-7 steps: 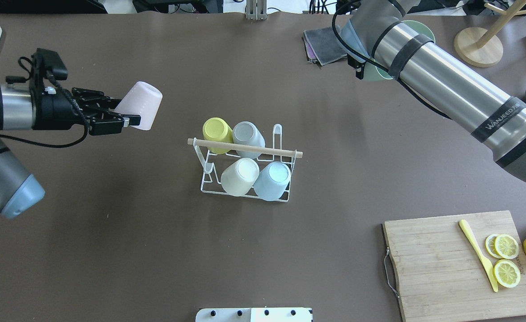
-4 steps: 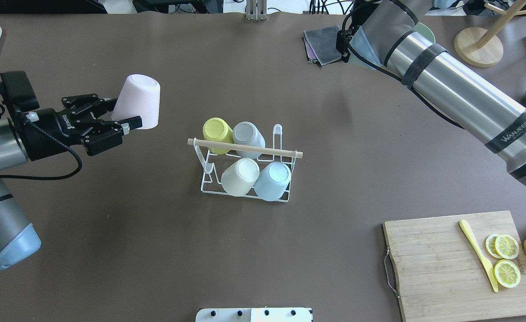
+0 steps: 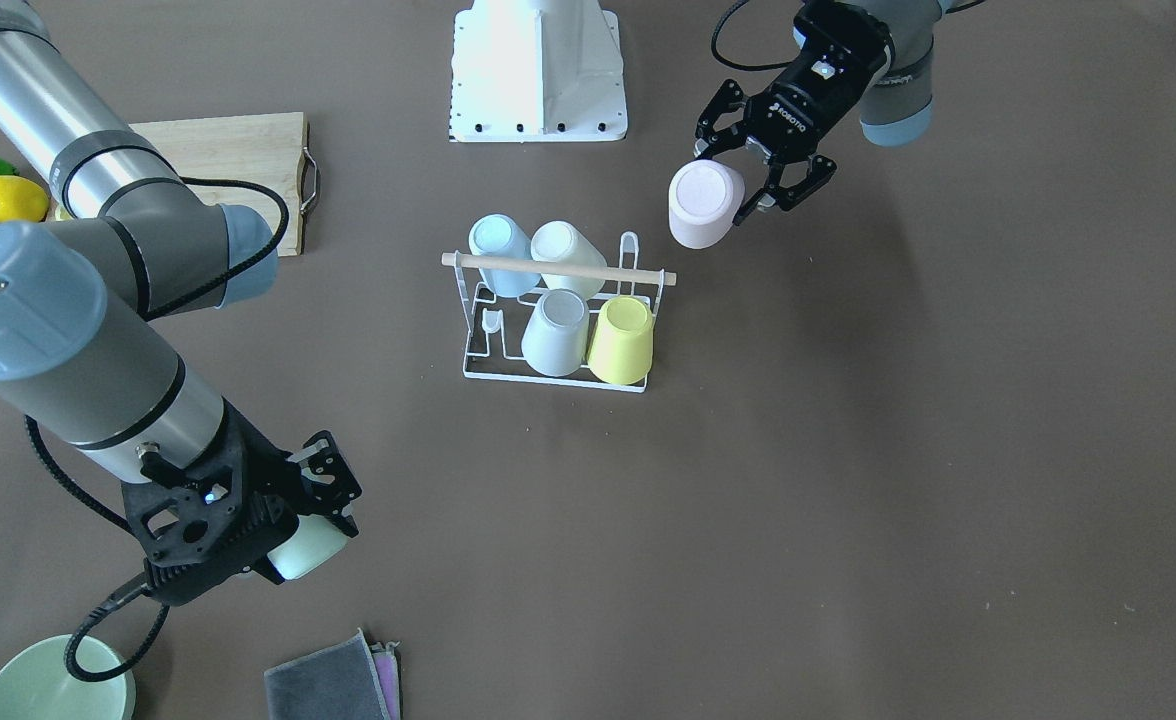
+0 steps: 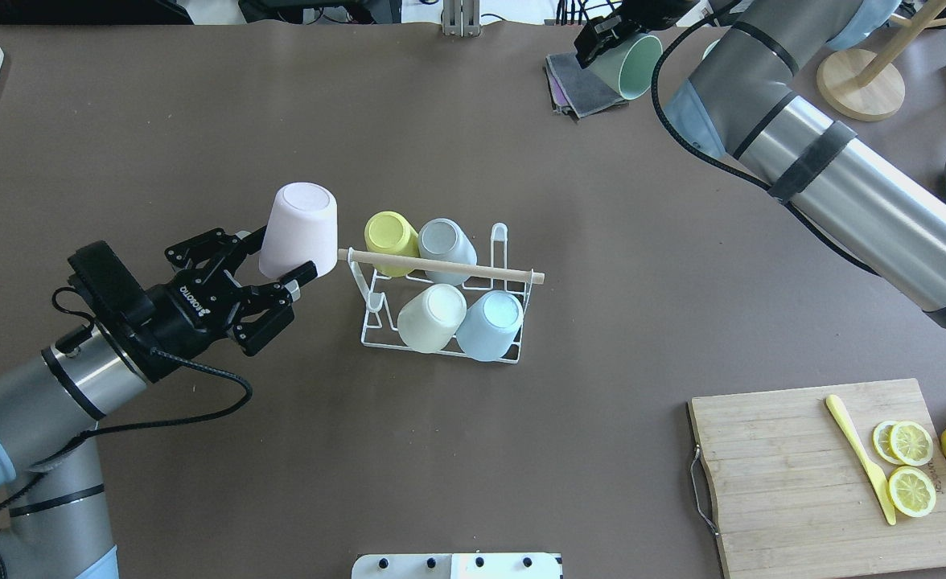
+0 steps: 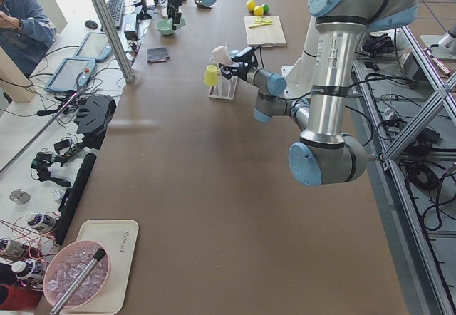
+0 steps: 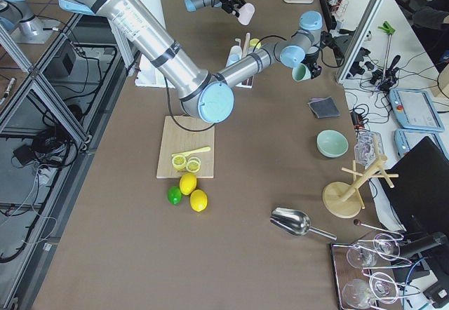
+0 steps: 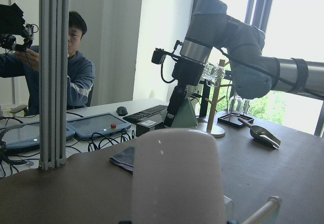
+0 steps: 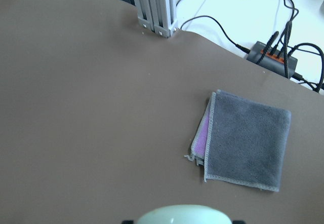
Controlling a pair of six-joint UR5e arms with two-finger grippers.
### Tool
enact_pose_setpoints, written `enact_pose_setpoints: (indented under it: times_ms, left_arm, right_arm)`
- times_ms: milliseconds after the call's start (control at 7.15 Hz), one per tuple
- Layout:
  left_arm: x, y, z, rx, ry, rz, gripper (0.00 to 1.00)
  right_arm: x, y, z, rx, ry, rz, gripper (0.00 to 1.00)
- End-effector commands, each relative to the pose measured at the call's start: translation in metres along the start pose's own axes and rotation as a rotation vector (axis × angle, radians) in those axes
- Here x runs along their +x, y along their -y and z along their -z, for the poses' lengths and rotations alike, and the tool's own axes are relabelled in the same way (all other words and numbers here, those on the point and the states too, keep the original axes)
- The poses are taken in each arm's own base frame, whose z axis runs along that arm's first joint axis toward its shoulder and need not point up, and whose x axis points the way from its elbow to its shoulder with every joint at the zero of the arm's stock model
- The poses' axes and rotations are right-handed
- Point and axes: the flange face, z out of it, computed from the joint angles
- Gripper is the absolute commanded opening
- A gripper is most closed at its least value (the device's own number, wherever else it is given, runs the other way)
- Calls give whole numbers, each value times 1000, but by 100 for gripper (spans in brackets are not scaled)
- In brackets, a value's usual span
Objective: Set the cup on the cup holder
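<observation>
The cup holder (image 4: 376,326), a white wire rack with a wooden rod on top, stands mid-table and also shows in the front view (image 3: 478,365). It holds yellow, grey, cream and light blue cups upside down. My left gripper (image 4: 284,256) is shut on a pink cup (image 4: 300,227), held bottom-up just beside the rod's left end; the front view shows the same gripper (image 3: 735,180) and cup (image 3: 703,205). My right gripper (image 4: 602,40) is shut on a pale green cup (image 4: 634,64) over the far edge; the front view shows both gripper (image 3: 323,520) and cup (image 3: 306,550).
A folded grey cloth (image 4: 573,80) lies under the green cup. A cutting board (image 4: 795,482) with lemon slices and a yellow knife sits front right. A wooden stand (image 4: 859,80) is at the far right. A green bowl (image 3: 43,685) sits near the cloth.
My left gripper has carried the pink cup to the right and closer, up to the rack's left end. My right arm has swung the green cup farther back, its mouth now showing.
</observation>
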Motion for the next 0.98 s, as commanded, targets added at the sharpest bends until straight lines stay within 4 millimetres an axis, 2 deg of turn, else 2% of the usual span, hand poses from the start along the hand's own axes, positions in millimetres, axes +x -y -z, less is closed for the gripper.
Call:
enact_pose_setpoints:
  times_ms: [0,280,419,559,699,839]
  left_arm:
    - [54,-30,2,2,35,41,2]
    - [61,-31,-1,13,55,23,2]
    - [67,-33,-2,15,54,32,2]
    - [70,-40,-8,11,56,32,2]
    - [77,-47,-21,10,59,34,2]
    - [79,-51,-27,6,64,29,2]
  right_arm:
    - [-36,-9,15,287,71,-20,0]
    - [-92,-34,1,512,166,-53,0]
    - [-101,-56,4,557,215,-46,0]
    - [-98,-77,9,600,265,-25,0]
    - [-107,-87,10,640,325,-46,0]
    - [-116,-112,3,682,399,-50,0]
